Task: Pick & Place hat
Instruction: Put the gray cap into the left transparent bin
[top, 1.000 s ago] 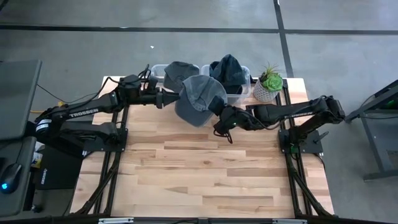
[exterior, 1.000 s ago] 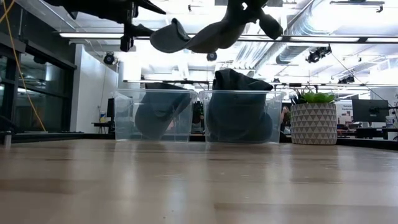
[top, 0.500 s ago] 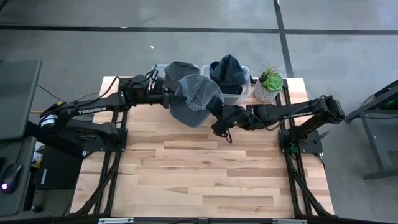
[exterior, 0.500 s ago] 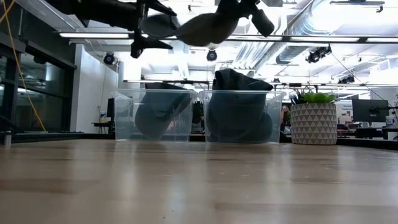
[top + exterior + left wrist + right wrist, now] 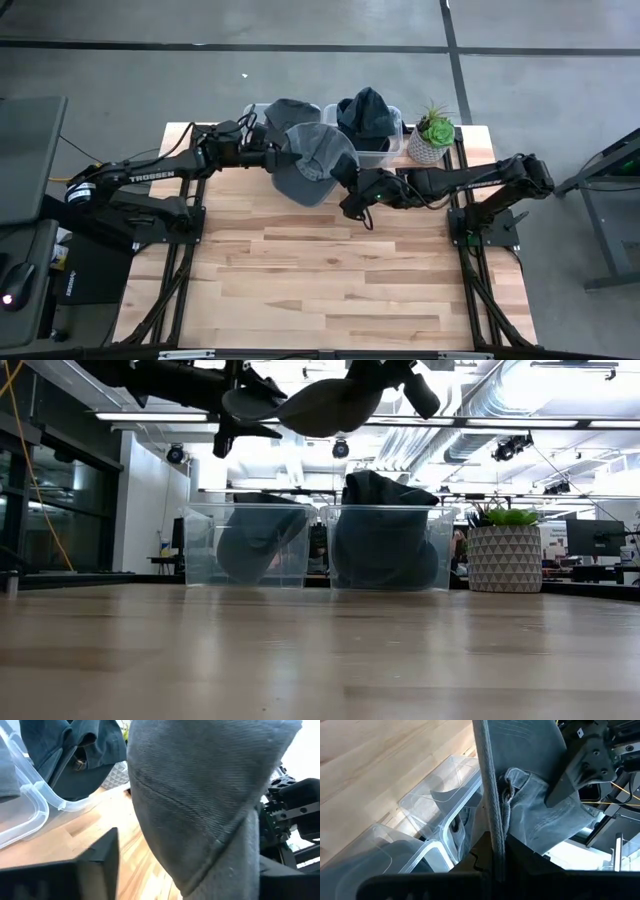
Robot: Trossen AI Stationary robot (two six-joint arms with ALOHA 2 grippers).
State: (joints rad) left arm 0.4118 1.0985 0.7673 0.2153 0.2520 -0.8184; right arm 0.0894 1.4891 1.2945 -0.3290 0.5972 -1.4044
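A grey denim hat (image 5: 315,155) hangs high above the table's far half, between both arms. My right gripper (image 5: 347,180) comes from the table's right and is shut on the hat's edge. My left gripper (image 5: 272,157) reaches in from the left and is open. In the low view its two fingers stand above and below the hat's brim (image 5: 250,402). Whether they touch it I cannot tell. In the left wrist view the hat (image 5: 200,795) fills the middle of the frame. My right gripper pinches a thin edge of the hat (image 5: 495,820) between its two fingers. It comes slanting from the table's right side. The hat is lifted clear of the table and spreads out from the fingers toward the left arm.
Two clear plastic bins stand at the table's far edge: the left one (image 5: 262,112) holds a grey hat, the right one (image 5: 396,128) holds dark hats. A potted plant (image 5: 432,135) stands right of them. Bare wooden tabletop (image 5: 330,270) lies on the near side.
My left gripper has moved toward the table's right, up to the hat, and its fingers now stand around the brim. The hat, held by my right gripper, has risen a little, and its hanging brim now sits higher and more level.
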